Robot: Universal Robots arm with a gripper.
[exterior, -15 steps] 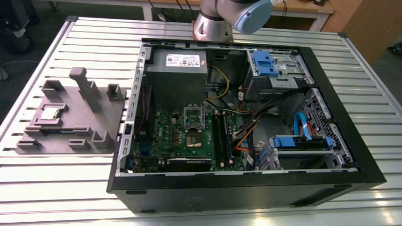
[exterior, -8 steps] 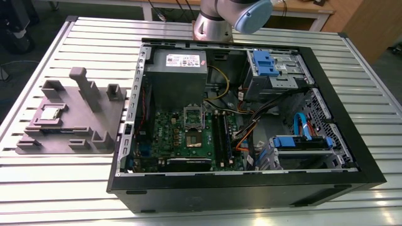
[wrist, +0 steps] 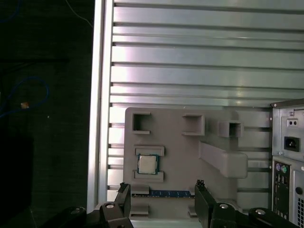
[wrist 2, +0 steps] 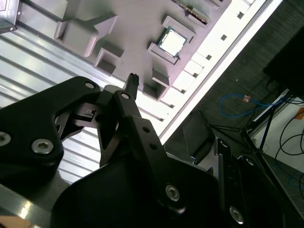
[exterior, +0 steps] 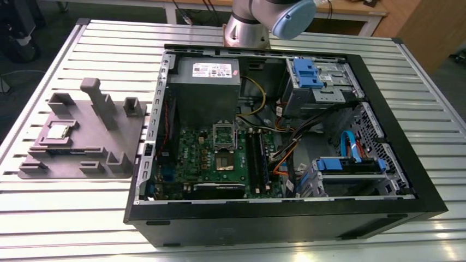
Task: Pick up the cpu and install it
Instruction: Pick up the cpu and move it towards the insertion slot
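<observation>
Exterior view: whereabouts of the cpu point(exterior: 58, 131)?

Seated flat in a recess of the grey fixture tray point(exterior: 80, 155), toward the exterior view's left, well apart from the open computer case point(exterior: 291, 229) and its green motherboard point(exterior: 189, 153).

And the gripper point(wrist: 162, 185)?

Spread wide in the first wrist view, holding nothing, hovering over the tray, near the cpu point(wrist: 147, 164) but clear of it.

Advice for the approach?

Probably best to centre over the cpu, square up to its sides, descend slowly and close on the pale edges only; likely risk of snagging the raised blocks point(wrist: 149, 151) just beside it.
</observation>
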